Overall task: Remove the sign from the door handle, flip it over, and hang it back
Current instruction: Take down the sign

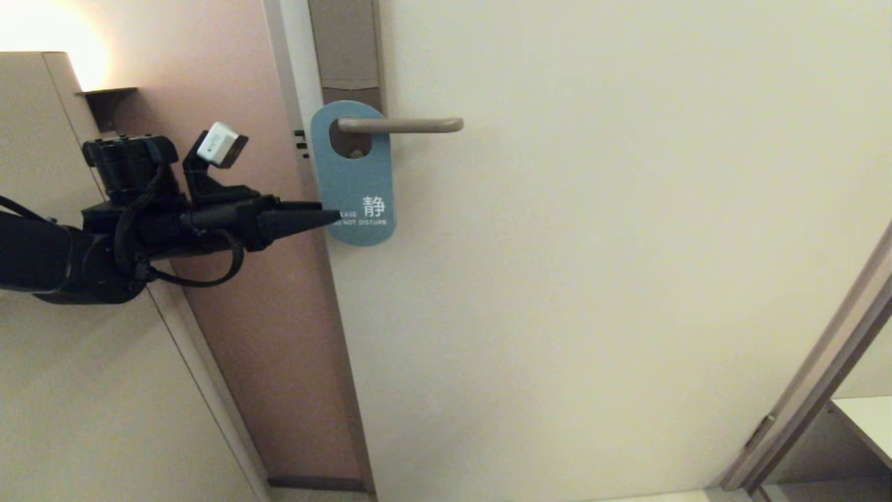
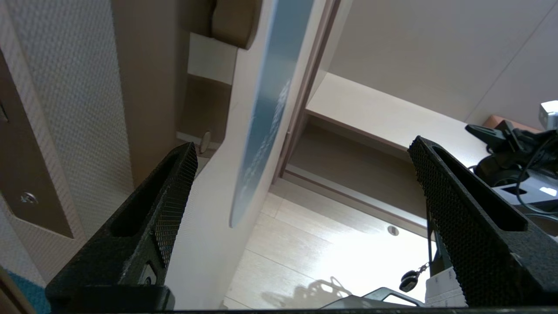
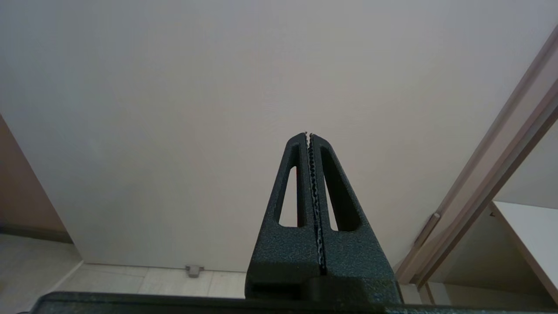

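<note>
In the head view, the sign [image 1: 354, 174] is hanging blue face out on the door handle [image 1: 401, 125], pushed up against the lock plate [image 1: 346, 49] end of the lever. The left gripper [image 1: 327, 213] is reaching in level from the door-edge side, its tips overlapping the lower part of the sign's left edge, well below the handle. How far its fingers are spread is not readable from here. The risk, as I judge it, is closing on a thin flat card that is lying near the door [image 1: 627, 244]: one finger could press on the door instead of slipping behind, or the card could swing away and slide along the lever.

The left wrist view is showing what the head view hides: the fingers [image 2: 174, 205] are standing wide apart, with the sign [image 2: 266, 117] edge-on between them, nearer one finger and apparently untouched by either, below the handle.

The right wrist view is showing the right gripper [image 3: 309, 136] with fingers pressed together on nothing, parked facing the door panel [image 3: 218, 109], handle and sign out of sight.
</note>
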